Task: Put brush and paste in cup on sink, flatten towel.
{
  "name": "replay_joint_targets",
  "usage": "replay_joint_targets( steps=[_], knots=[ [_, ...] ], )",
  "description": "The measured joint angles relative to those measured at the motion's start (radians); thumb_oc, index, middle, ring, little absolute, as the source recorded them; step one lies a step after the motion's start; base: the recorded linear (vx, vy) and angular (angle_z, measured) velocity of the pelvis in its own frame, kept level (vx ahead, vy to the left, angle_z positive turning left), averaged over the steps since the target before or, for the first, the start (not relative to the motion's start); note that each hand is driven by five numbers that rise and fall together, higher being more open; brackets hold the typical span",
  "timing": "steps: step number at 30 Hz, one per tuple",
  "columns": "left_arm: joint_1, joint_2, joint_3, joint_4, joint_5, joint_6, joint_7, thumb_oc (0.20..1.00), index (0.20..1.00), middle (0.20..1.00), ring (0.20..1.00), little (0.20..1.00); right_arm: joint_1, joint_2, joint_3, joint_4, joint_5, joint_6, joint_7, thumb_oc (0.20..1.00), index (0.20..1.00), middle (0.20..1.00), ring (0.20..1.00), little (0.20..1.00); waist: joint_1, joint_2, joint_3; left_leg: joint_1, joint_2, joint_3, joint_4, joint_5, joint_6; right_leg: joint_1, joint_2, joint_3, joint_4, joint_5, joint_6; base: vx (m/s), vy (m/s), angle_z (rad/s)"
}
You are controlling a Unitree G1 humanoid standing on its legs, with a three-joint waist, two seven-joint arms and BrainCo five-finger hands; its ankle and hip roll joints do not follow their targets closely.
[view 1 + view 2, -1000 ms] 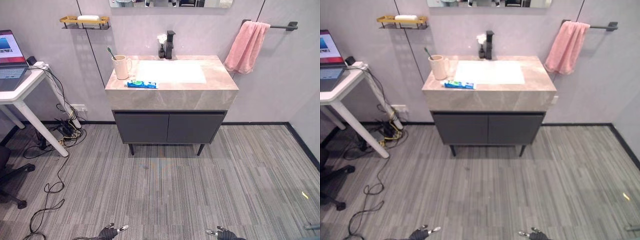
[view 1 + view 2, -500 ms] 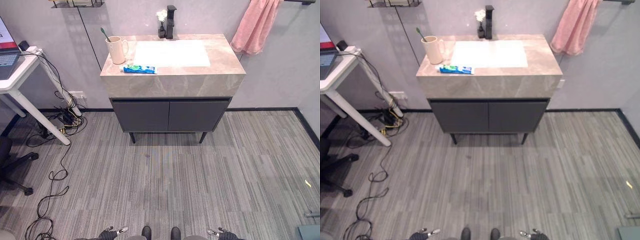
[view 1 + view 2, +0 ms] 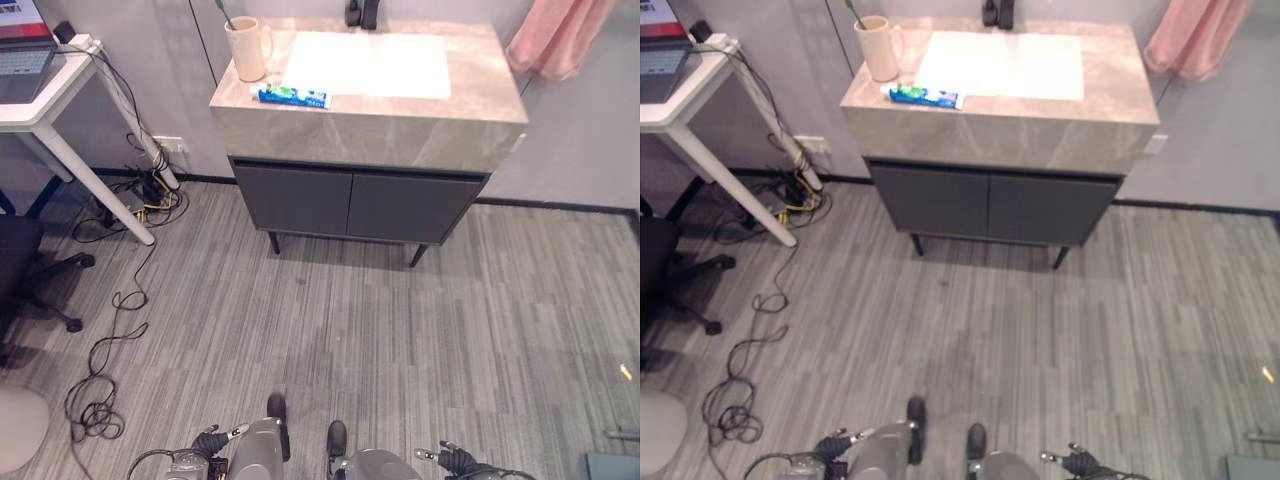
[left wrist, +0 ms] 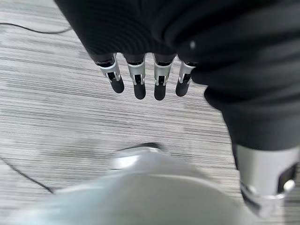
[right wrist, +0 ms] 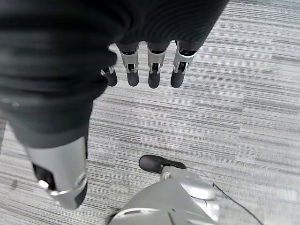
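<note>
At the far left a white desk [image 3: 45, 100] carries a laptop [image 3: 25, 35], with a chair [image 3: 20, 265] nearer and loose cables [image 3: 140, 205] on the floor [image 3: 400, 320] under it. Right of that stands the sink [image 3: 365, 65], its worktop [image 3: 480, 95] well away from the robot across bare floor.

The cup [image 3: 246, 48] sits at the far left corner of the worktop with the brush [image 3: 222, 10] already standing in it, so that part looks done. The paste [image 3: 292, 95] lies flat just in front of the cup, near the front edge, apart from it; it has yet to go in. The pink towel [image 3: 560, 38] hangs bunched at the far right beside the sink, not yet flattened. A dark tap [image 3: 362, 12] stands at the back of the basin.

The left hand [image 4: 140, 75] hangs low by the robot's side, near the floor, fingers [image 4: 159, 84] straight and relaxed, holding nothing. The right hand [image 5: 145, 65] hangs the same way on the other side, fingers [image 5: 152, 75] straight and empty. Both arms appear to be carried down because the sink is out of reach: I judge the robot must close in before either hand can go for the paste.
</note>
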Motion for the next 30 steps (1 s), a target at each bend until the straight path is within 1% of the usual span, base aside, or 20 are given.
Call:
replay_joint_targets(
  steps=[2,3,4,7,8,10,11,13,15,17,18,20,21,22,23,24,25,26,27,30],
  knots=[
    [0.003,0.003,0.009,-0.005,-0.010,0.000,0.002,1.000,1.000,1.000,1.000,1.000,-0.006,0.000,0.009,-0.004,-0.019,-0.001,0.000,1.000,1.000,1.000,1.000,1.000,0.000,0.005,0.019,-0.006,0.015,-0.001,-0.016,0.013,0.005,0.025,0.012,0.001,0.001,0.009,-0.013,0.26,0.086,-0.31],
    [0.011,0.006,0.031,-0.004,-0.016,0.000,0.005,1.000,1.000,1.000,1.000,1.000,-0.025,-0.001,0.042,-0.003,-0.032,-0.001,0.000,1.000,1.000,1.000,1.000,1.000,0.001,-0.004,0.011,-0.009,0.025,-0.001,-0.054,0.026,0.000,0.047,0.018,0.029,0.001,-0.021,0.010,0.37,0.156,-0.35],
    [0.017,0.006,0.033,-0.004,-0.016,0.000,0.005,1.000,1.000,1.000,1.000,1.000,-0.021,-0.003,0.047,-0.002,-0.032,-0.001,-0.001,1.000,1.000,1.000,1.000,1.000,0.000,-0.003,0.013,-0.003,0.024,-0.001,-0.060,0.028,0.001,0.063,0.020,0.034,0.001,-0.019,0.000,0.41,0.210,-0.47],
    [0.050,0.003,0.044,-0.001,-0.016,0.000,0.005,1.000,1.000,1.000,1.000,1.000,-0.051,0.006,0.053,0.034,-0.041,0.000,-0.001,1.000,1.000,1.000,1.000,1.000,0.021,-0.016,-0.013,0.058,0.008,-0.039,-0.056,0.035,0.032,0.111,0.018,0.126,0.001,-0.059,0.046,0.21,0.135,-0.79],
    [0.066,0.000,0.037,0.006,-0.016,0.001,0.005,1.000,1.000,1.000,1.000,1.000,-0.049,0.007,0.058,0.037,-0.055,0.000,-0.001,1.000,1.000,1.000,1.000,1.000,0.022,-0.023,-0.050,0.069,-0.030,-0.054,-0.032,0.055,0.069,0.135,0.001,0.148,0.001,-0.083,0.054,0.38,0.294,-0.63],
    [0.056,0.000,0.028,0.010,-0.016,-0.001,0.005,1.000,1.000,1.000,1.000,1.000,-0.033,0.007,0.066,0.053,-0.071,0.001,-0.001,1.000,1.000,1.000,1.000,1.000,0.021,-0.032,-0.084,0.078,-0.061,-0.055,-0.021,0.061,0.084,0.159,-0.017,0.164,0.001,-0.118,0.077,0.28,0.240,-0.33],
    [0.057,0.005,0.019,0.026,-0.016,0.001,0.006,1.000,1.000,1.000,1.000,1.000,-0.024,0.026,0.074,0.087,-0.085,0.003,0.000,1.000,1.000,1.000,1.000,1.000,0.024,-0.069,-0.116,0.111,-0.103,-0.033,-0.013,0.065,0.137,0.187,-0.064,0.176,0.012,-0.143,0.103,0.26,0.232,-0.26],
    [0.050,0.011,0.011,0.004,-0.016,-0.006,0.006,1.000,1.000,1.000,1.000,1.000,-0.011,0.040,0.079,0.066,-0.108,-0.001,0.002,1.000,1.000,1.000,1.000,1.000,0.024,-0.072,-0.136,0.135,-0.118,-0.021,-0.006,0.039,0.177,0.167,-0.084,0.167,0.090,-0.152,0.139,0.33,0.310,-0.18],
    [0.023,0.019,-0.020,-0.013,0.007,-0.012,0.007,1.000,1.000,1.000,1.000,1.000,-0.023,0.062,0.095,0.060,-0.150,0.000,0.002,1.000,1.000,1.000,1.000,1.000,0.034,-0.081,-0.173,0.139,-0.156,0.005,0.033,-0.047,0.200,0.101,-0.131,0.181,0.245,-0.170,0.183,0.27,0.296,-0.24],
    [0.013,0.015,-0.068,-0.013,0.051,-0.012,0.014,1.000,1.000,1.000,1.000,1.000,-0.030,0.058,0.093,0.047,-0.162,0.001,0.000,1.000,1.000,1.000,1.000,1.000,0.032,-0.067,-0.177,0.152,-0.169,0.011,0.035,-0.062,0.216,0.066,-0.145,0.194,0.340,-0.184,0.197,0.15,0.204,-0.12],
    [0.014,0.013,-0.096,-0.022,0.096,-0.013,0.015,1.000,1.000,1.000,1.000,1.000,-0.031,0.058,0.094,0.023,-0.168,-0.002,0.000,1.000,1.000,1.000,1.000,1.000,0.032,-0.054,-0.181,0.174,-0.183,0.020,0.035,-0.086,0.235,0.002,-0.161,0.202,0.502,-0.178,0.238,0.16,0.264,-0.14],
    [0.013,0.014,-0.116,-0.021,0.116,-0.010,0.015,1.000,1.000,1.000,1.000,1.000,-0.034,0.059,0.094,0.015,-0.173,-0.001,-0.001,1.000,1.000,1.000,1.000,1.000,0.032,-0.043,-0.176,0.190,-0.189,0.028,0.035,-0.095,0.247,-0.081,-0.164,0.211,0.682,-0.168,0.249,0.20,0.425,-0.14],
    [0.011,0.010,-0.131,-0.033,0.138,-0.007,0.017,1.000,1.000,1.000,1.000,1.000,-0.031,0.051,0.093,-0.026,-0.188,0.000,-0.005,1.000,1.000,1.000,1.000,1.000,0.021,-0.031,-0.158,0.215,-0.201,0.019,0.043,-0.135,0.300,-0.173,-0.162,0.207,0.856,-0.050,0.260,0.15,0.330,-0.05],
    [0.011,0.010,-0.161,-0.032,0.152,-0.007,0.017,1.000,1.000,1.000,1.000,1.000,-0.034,0.050,0.092,-0.037,-0.187,-0.003,-0.007,1.000,1.000,1.000,1.000,1.000,0.010,-0.011,-0.131,0.247,-0.194,0.018,0.035,-0.122,0.283,-0.208,-0.172,0.169,0.946,-0.027,0.278,0.29,0.212,0.08],
    [0.029,0.001,-0.166,-0.027,0.167,-0.001,0.013,1.000,1.000,1.000,1.000,1.000,-0.028,0.040,0.093,-0.045,-0.190,-0.004,-0.010,1.000,1.000,1.000,1.000,1.000,-0.010,0.021,-0.116,0.285,-0.182,0.008,0.028,-0.129,0.295,-0.257,-0.170,0.123,0.991,-0.041,0.258,0.32,0.155,0.17],
    [0.036,0.006,-0.163,-0.026,0.174,-0.002,0.014,1.000,1.000,1.000,1.000,1.000,-0.028,0.031,0.094,-0.041,-0.189,-0.004,-0.011,1.000,1.000,1.000,1.000,1.000,-0.008,0.022,-0.120,0.291,-0.182,0.013,0.028,-0.135,0.295,-0.279,-0.170,0.126,0.984,-0.038,0.257,0.45,0.170,-0.05],
    [0.027,0.016,-0.170,-0.016,0.194,-0.001,0.016,1.000,1.000,1.000,1.000,1.000,-0.012,0.018,0.081,-0.072,-0.186,-0.002,-0.016,1.000,1.000,1.000,1.000,1.000,-0.016,0.023,-0.108,0.314,-0.185,0.001,0.027,-0.175,0.329,-0.340,-0.139,0.147,0.947,-0.086,0.250,0.23,0.062,-0.08],
    [0.028,0.016,-0.160,-0.008,0.202,0.007,0.015,1.000,1.000,1.000,1.000,1.000,-0.018,0.016,0.076,-0.088,-0.185,-0.008,-0.019,1.000,1.000,1.000,1.000,1.000,-0.032,0.023,-0.101,0.330,-0.177,0.002,0.017,-0.168,0.329,-0.347,-0.149,0.105,0.869,-0.111,0.220,0.24,0.003,-0.12],
    [0.034,0.018,-0.156,-0.008,0.202,0.009,0.015,1.000,1.000,1.000,1.000,1.000,-0.016,0.015,0.069,-0.103,-0.183,-0.008,-0.022,1.000,1.000,1.000,1.000,1.000,-0.048,0.018,-0.096,0.354,-0.174,0.013,-0.016,-0.155,0.310,-0.371,-0.176,0.028,0.718,-0.116,0.217,0.20,-0.023,-0.05],
    [0.037,0.016,-0.155,-0.009,0.213,0.007,0.014,1.000,1.000,1.000,1.000,1.000,-0.006,0.022,0.073,-0.122,-0.184,-0.008,-0.022,1.000,1.000,1.000,1.000,1.000,-0.067,-0.016,-0.093,0.400,-0.191,0.017,-0.039,-0.164,0.274,-0.424,-0.190,0.029,0.468,-0.051,0.251,0.40,-0.093,-0.01]
  ],
)
